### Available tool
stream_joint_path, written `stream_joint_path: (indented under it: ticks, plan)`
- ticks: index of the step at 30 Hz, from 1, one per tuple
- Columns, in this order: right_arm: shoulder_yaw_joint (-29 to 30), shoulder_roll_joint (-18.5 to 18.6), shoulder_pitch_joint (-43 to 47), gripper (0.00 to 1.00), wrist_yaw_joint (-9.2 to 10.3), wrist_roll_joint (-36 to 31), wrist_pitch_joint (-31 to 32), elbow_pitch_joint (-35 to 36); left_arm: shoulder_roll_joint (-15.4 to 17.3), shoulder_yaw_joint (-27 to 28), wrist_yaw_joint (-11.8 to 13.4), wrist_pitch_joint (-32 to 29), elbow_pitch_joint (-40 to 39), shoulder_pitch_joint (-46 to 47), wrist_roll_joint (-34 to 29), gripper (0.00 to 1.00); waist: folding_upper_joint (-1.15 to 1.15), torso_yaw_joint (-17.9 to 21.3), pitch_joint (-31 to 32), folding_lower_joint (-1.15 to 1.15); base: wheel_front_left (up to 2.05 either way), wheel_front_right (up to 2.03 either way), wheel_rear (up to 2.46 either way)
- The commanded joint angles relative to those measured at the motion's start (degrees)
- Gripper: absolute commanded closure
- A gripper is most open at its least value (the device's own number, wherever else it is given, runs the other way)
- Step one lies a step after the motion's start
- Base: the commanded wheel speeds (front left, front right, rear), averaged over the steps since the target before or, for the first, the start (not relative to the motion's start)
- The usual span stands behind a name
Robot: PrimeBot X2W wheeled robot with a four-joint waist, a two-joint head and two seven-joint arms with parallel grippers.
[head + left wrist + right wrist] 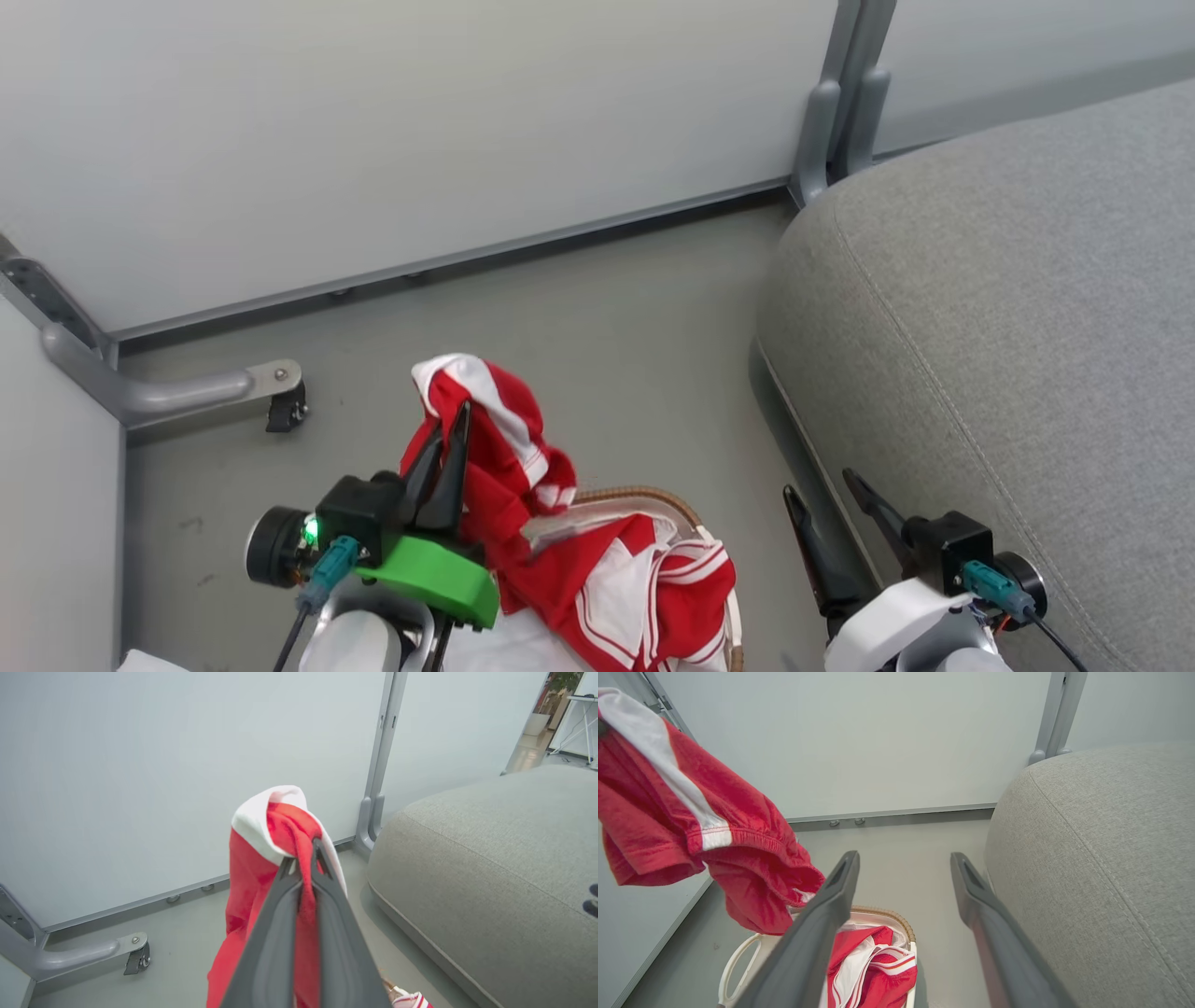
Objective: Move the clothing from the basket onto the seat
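Two grippers are at work. The left gripper [455,415] has its fingers pressed together on a fold of a red garment [504,439] with a white stripe, pinching it close to the fingertips. The cloth bunches over the tips and hangs down below them towards the basket [644,492], which sits under and just right of this gripper. Whether the hanging end touches the basket cannot be told. More red-and-white clothing [644,579] lies heaped inside the basket. The right gripper [819,483] is spread wide and empty, hovering just right of the basket over the grey floor [597,308]. The grey sofa [1008,327] rises immediately right of that gripper and lies well apart from the left one.
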State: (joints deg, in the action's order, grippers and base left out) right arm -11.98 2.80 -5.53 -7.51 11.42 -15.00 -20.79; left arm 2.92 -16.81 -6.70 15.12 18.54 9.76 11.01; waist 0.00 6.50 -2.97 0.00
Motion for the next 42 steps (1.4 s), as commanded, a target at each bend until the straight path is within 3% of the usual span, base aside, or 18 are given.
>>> stream_joint_path:
  ticks: [1, 11, 23, 32, 39, 40, 41, 42]
  plan:
    - [-0.32, 0.22, 0.83, 0.0, 0.04, -0.34, -0.27, -0.26, 0.03, -0.18, -0.19, 0.05, -1.5, 1.03, 0.86, 1.0, 0.0, -0.88, 1.65, 0.0, 0.0, 0.0, 0.0]
    - [-4.88, 0.22, 1.27, 0.0, 0.04, -1.43, -0.27, -1.25, 0.03, -3.01, -0.27, 0.05, -9.05, 6.36, 4.54, 1.0, 0.0, -2.21, 2.49, 0.0, 0.0, 0.0, 0.0]
    - [-19.29, 0.74, -6.98, 0.0, 0.04, -0.64, -0.27, -5.15, 0.03, -10.97, 1.05, 0.05, -12.15, 8.59, 6.66, 1.0, 0.0, -6.25, 3.13, 0.0, 0.0, 0.0, 0.0]
    - [-21.17, 0.23, -14.14, 0.0, 0.05, -1.69, -0.27, -12.22, 0.02, -16.71, 1.83, 0.05, -12.19, 10.21, 9.13, 1.0, 0.0, -9.77, 3.0, 0.0, 0.0, 0.0, 0.0]
    - [-23.61, 0.26, -16.86, 0.0, 0.04, 1.13, -0.27, -14.2, 0.01, -20.12, 2.59, 0.05, -12.26, 11.57, 11.02, 1.0, 0.0, -12.23, 2.68, 0.0, 0.0, 0.0, 0.0]
    - [-23.7, 0.26, -17.1, 0.43, 0.05, 1.5, -0.27, -14.41, 0.03, -20.55, 2.63, 0.05, -12.29, 11.71, 11.33, 1.0, 0.0, -12.59, 2.65, 0.0, 0.0, 0.0, 0.0]
    - [-23.9, 0.24, -17.17, 1.0, 0.05, 2.18, -0.27, -14.61, 0.02, -20.97, 2.72, 0.05, -12.33, 11.8, 11.61, 1.0, 0.0, -12.88, 2.62, 0.0, 0.0, 0.0, 0.0]
    - [-23.83, 0.24, -17.2, 1.0, 0.04, 2.58, -0.27, -14.64, 0.02, -21.17, 2.7, 0.05, -12.34, 11.86, 11.73, 1.0, 0.0, -13.07, 2.59, 0.0, 0.0, 0.0, 0.0]
